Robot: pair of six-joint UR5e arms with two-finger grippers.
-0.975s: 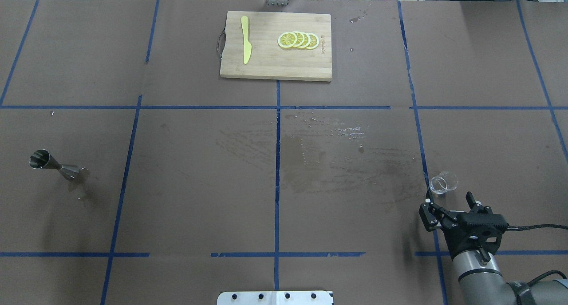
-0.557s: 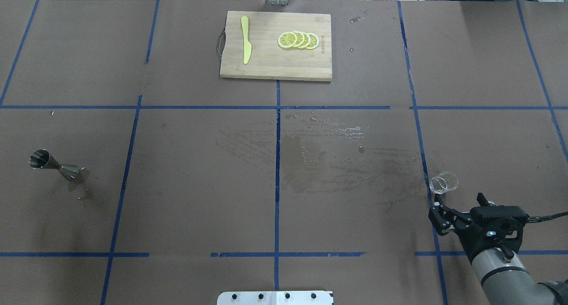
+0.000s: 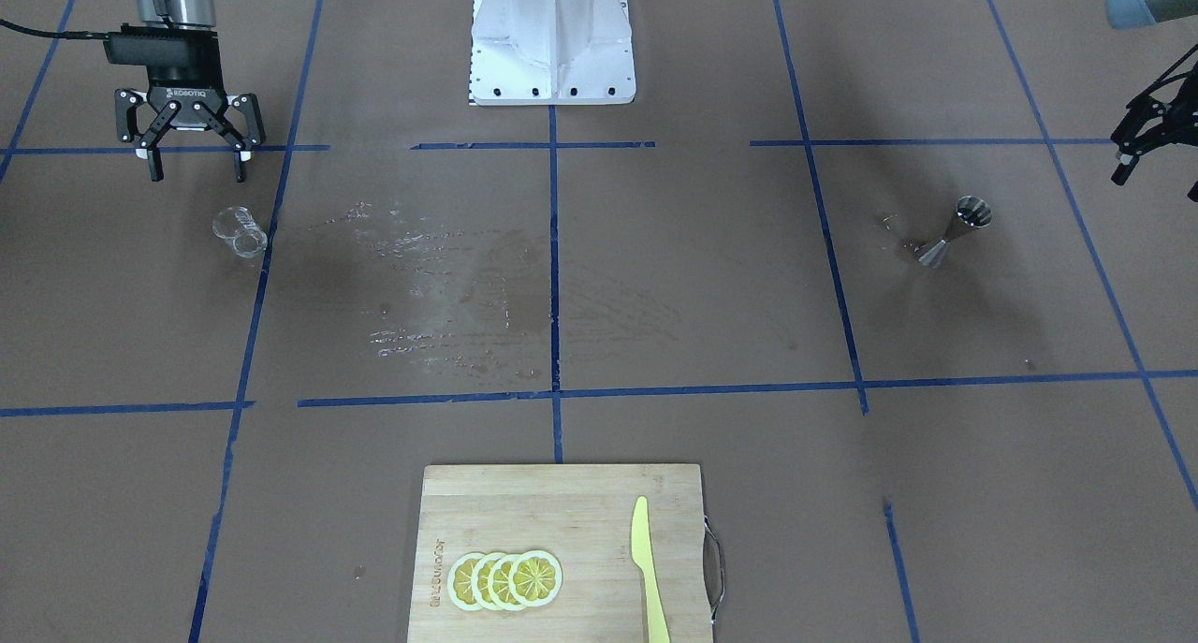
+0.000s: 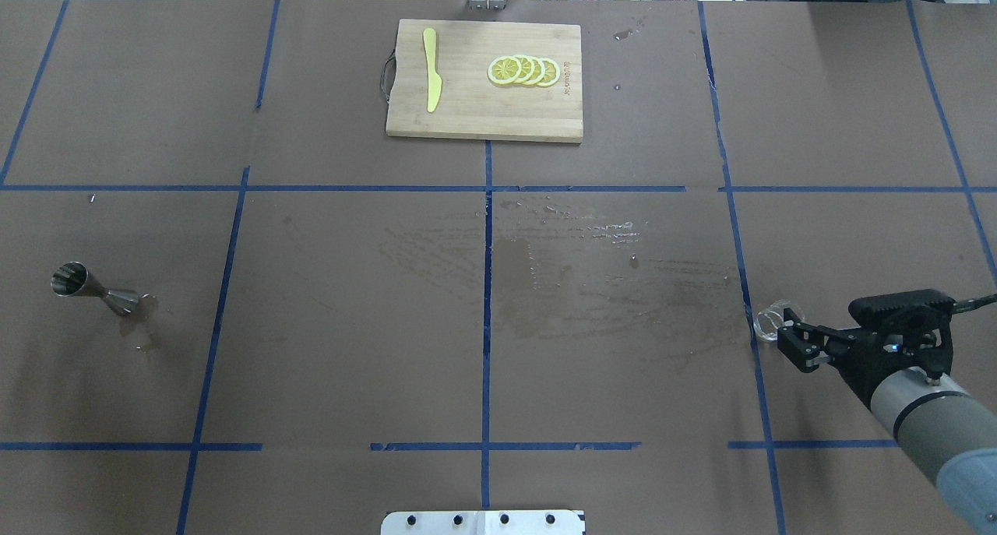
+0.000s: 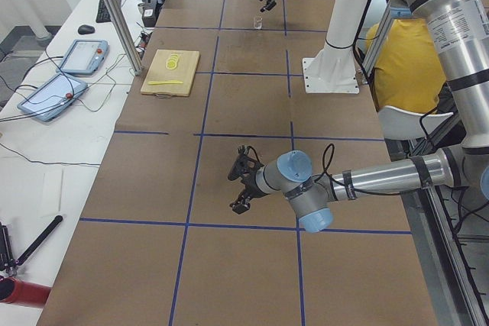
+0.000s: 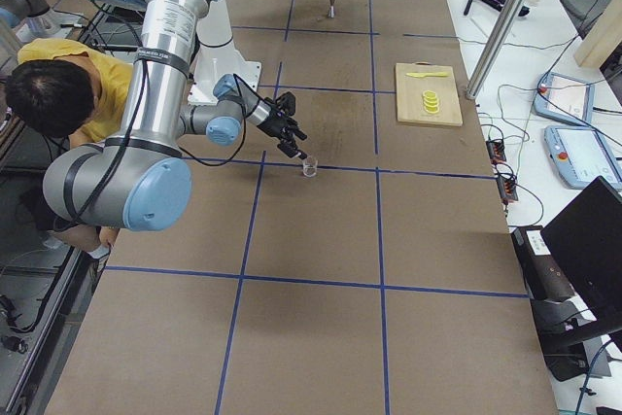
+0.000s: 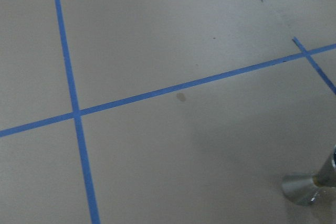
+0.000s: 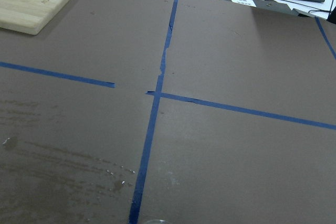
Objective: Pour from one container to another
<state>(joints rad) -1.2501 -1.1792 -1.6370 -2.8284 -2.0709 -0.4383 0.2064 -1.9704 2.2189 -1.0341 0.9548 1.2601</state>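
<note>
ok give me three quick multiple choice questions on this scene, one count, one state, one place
1. How many lemon slices lie on the wooden cutting board?
A. two
B. four
C. six

2. What state is the right hand in?
A. open, holding nothing, near the glass tumbler
B. shut on the glass tumbler
C. shut on a knife

3. Where is the steel jigger?
A. on the cutting board
B. in the right hand
C. standing upright on the table, on the robot's left side

Answers:
1. B, four overlapping slices show in a row on the board.
2. A, the front-facing view shows its fingers spread with nothing between them and the tumbler on the table.
3. C, it stands alone on the brown surface, far from the board and the tumbler.
</note>
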